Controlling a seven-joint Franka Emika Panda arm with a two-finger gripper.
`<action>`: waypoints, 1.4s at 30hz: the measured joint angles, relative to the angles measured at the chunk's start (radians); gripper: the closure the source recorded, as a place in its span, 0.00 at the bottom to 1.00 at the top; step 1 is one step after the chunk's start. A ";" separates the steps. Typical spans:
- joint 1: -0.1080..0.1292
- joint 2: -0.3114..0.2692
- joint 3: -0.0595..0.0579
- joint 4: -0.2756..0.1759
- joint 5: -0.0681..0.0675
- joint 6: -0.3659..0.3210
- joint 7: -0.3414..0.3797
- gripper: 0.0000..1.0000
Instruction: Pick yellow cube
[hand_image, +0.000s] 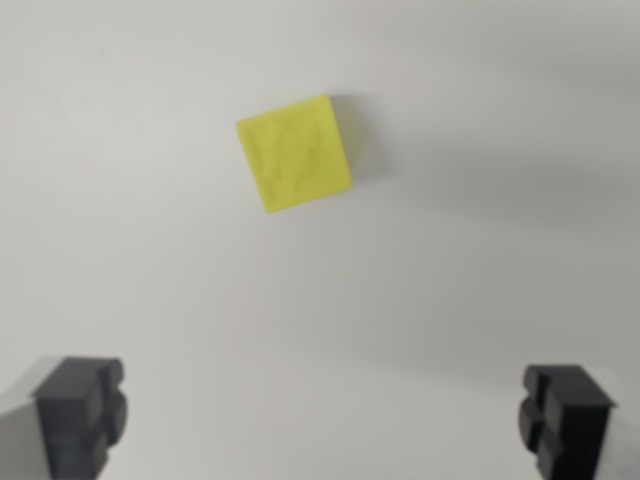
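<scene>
A yellow cube (295, 153) lies on a plain white surface in the upper middle of the wrist view, turned slightly askew, with a faint shadow on its right side. My gripper (325, 415) hangs above the surface with its two black fingertips (82, 410) far apart at the bottom corners of the view. It is open and nothing sits between the fingers. The cube lies well ahead of the fingertips, a little toward the wrist view's left of the midline, and touches neither finger.
The white surface (480, 260) fills the whole view. No other object, edge or container shows.
</scene>
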 joint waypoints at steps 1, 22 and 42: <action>0.000 0.004 0.000 -0.001 0.000 0.004 -0.005 0.00; 0.008 0.103 0.000 -0.001 0.010 0.093 -0.103 0.00; 0.015 0.211 0.000 0.018 0.021 0.171 -0.201 0.00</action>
